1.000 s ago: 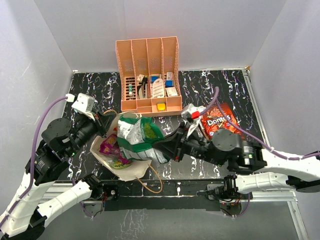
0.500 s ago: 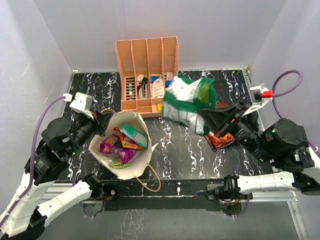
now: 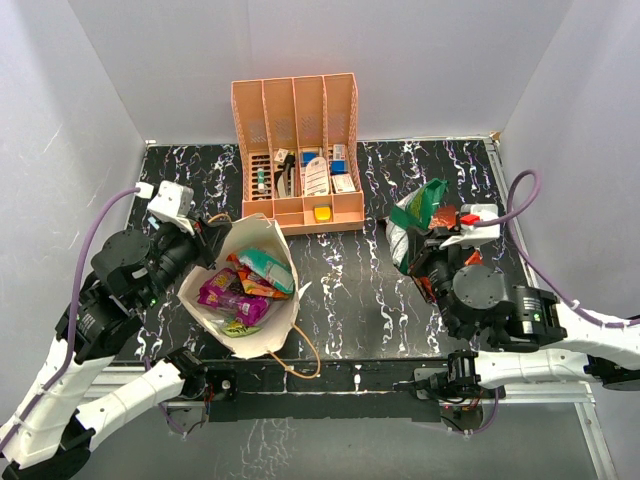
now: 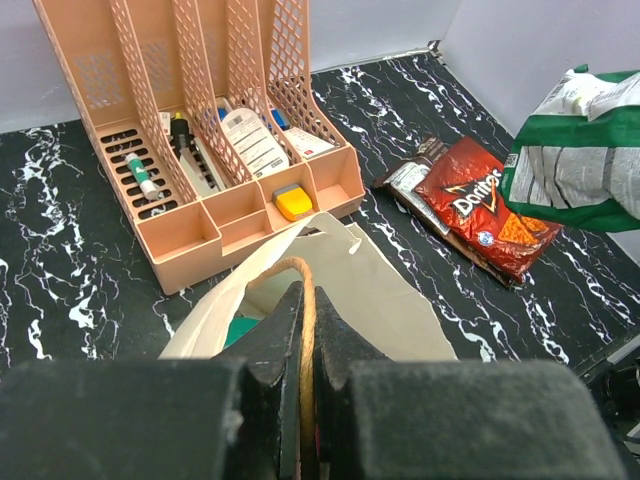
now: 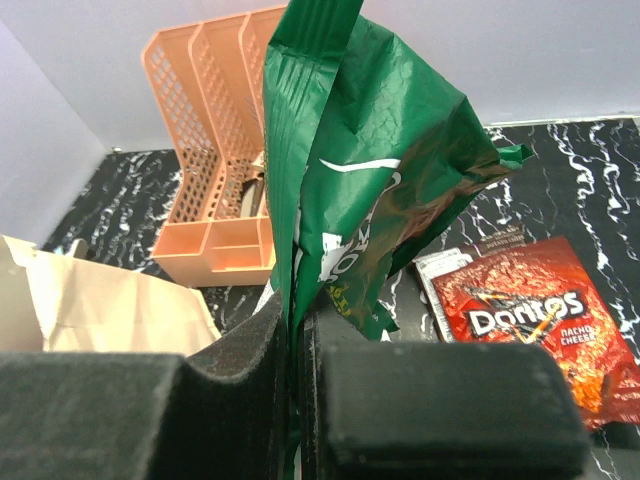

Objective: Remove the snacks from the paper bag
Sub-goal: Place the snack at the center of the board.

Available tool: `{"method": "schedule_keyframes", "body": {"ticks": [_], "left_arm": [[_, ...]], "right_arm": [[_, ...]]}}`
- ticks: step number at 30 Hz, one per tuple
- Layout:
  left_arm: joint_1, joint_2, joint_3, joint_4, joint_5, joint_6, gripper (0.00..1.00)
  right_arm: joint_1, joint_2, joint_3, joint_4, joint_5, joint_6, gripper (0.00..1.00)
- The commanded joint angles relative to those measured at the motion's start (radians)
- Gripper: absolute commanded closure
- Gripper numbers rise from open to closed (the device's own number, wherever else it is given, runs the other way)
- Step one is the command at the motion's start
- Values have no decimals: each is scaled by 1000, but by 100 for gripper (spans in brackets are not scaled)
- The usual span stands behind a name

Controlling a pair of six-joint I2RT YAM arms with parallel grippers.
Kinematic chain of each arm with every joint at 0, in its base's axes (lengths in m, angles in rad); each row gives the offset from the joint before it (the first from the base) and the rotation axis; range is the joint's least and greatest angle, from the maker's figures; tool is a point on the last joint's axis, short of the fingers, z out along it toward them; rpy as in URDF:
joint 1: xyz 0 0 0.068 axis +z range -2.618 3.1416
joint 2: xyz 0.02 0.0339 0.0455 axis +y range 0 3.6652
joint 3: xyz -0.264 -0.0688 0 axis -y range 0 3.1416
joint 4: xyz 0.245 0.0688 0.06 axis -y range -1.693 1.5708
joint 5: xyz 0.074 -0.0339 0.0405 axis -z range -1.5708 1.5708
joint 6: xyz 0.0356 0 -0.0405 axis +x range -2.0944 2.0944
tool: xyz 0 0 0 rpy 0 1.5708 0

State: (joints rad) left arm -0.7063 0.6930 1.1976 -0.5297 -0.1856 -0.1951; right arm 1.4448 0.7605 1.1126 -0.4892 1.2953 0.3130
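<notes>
The tan paper bag point(image 3: 262, 330) stands open at the left with purple point(image 3: 217, 291), orange point(image 3: 250, 281) and teal-white point(image 3: 268, 268) packets inside. My left gripper point(image 3: 209, 243) is shut on the bag's brown cord handle point(image 4: 299, 290), holding the bag point(image 4: 385, 300) upright. My right gripper point(image 3: 425, 250) is shut on a green snack packet point(image 3: 415, 214), held above the table at the right; the packet fills the right wrist view point(image 5: 360, 180). The red Doritos bag point(image 5: 530, 320) lies flat on the table just right of it, mostly hidden by the arm in the top view.
A peach slotted organizer point(image 3: 297, 150) with small boxes and bottles stands at the back centre. It also shows in the left wrist view point(image 4: 200, 130) and the right wrist view point(image 5: 215, 160). White walls close in the black marbled table point(image 3: 340, 300).
My right gripper, already holding the green packet above the paper bag, swung it right and lowered it toward the Doritos bag. The left gripper kept holding the handle.
</notes>
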Motion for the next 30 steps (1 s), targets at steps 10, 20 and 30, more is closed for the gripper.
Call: {"method": "schedule_keyframes", "body": {"ticks": [10,20,30], "left_arm": [[2,-2,20,20,44,-52,100],[2,-23,35,5,45,-69,100],[2,-38,30,-5,44,-64,100]], "right_arm": [[-369,126,-70,133,-289,90,93],[-1021,292,-99,407,-1154,159,93],[-1288,386,-134,610,-1417,381,93]]}}
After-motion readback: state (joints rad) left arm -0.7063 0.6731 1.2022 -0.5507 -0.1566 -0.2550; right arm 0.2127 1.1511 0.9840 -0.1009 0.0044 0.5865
